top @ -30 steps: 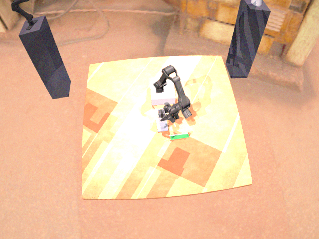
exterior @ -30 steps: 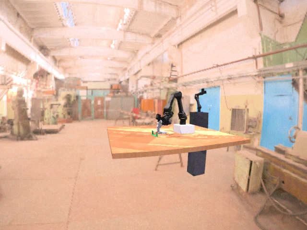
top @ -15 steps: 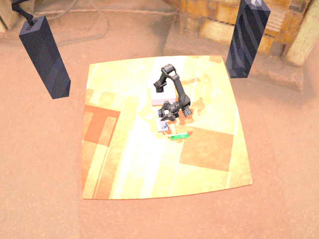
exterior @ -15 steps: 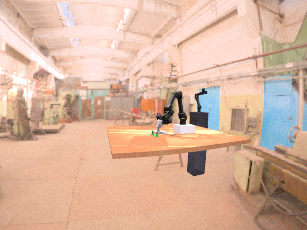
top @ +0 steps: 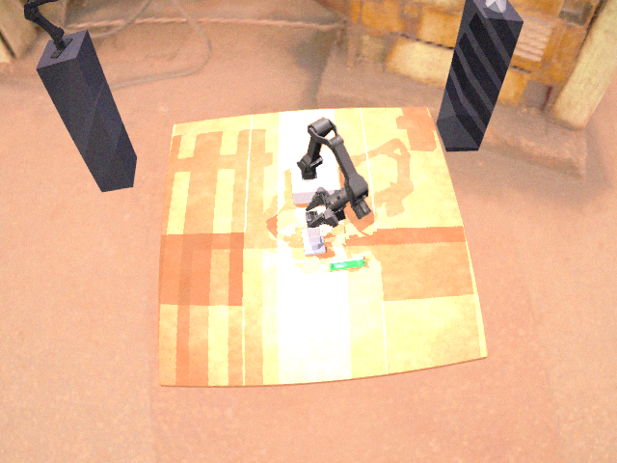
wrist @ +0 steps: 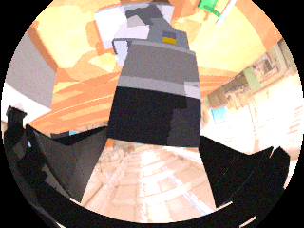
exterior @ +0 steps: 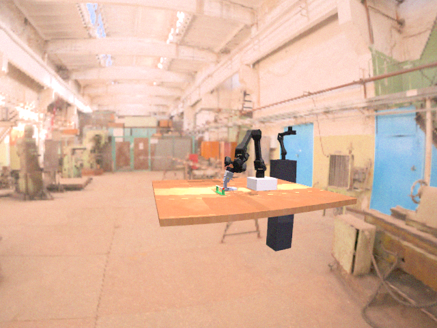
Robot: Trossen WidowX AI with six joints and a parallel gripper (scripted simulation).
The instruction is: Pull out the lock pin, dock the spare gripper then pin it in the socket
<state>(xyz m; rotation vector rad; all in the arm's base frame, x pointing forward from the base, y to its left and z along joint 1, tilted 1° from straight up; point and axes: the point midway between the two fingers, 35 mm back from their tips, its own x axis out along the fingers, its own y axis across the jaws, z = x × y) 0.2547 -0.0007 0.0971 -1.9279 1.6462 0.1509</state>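
Observation:
The spare gripper (top: 313,231) (exterior: 228,175) (wrist: 159,66), a grey block with a black end, stands tilted on the mount (top: 314,250) (exterior: 231,188) (wrist: 105,24). Its lower end meets the mount's grey socket (wrist: 180,39), near a yellow mark; how deep it sits is hard to tell. My gripper (top: 310,212) (exterior: 228,165) (wrist: 153,135) is closed, with its fingers on either side of the spare gripper's black end and clamped on it. The lock pin seems to be the pale rod (wrist: 225,13) at the green rack, with a red end (top: 364,258) in the top view.
The green rack (top: 347,264) (exterior: 220,191) (wrist: 209,6) lies close beside the mount. The arm's white base block (top: 306,196) (exterior: 261,183) stands behind the mount on the wooden table (top: 428,339) (exterior: 282,208). Dark pillars (top: 90,109) (top: 478,74) stand beyond the table's back corners.

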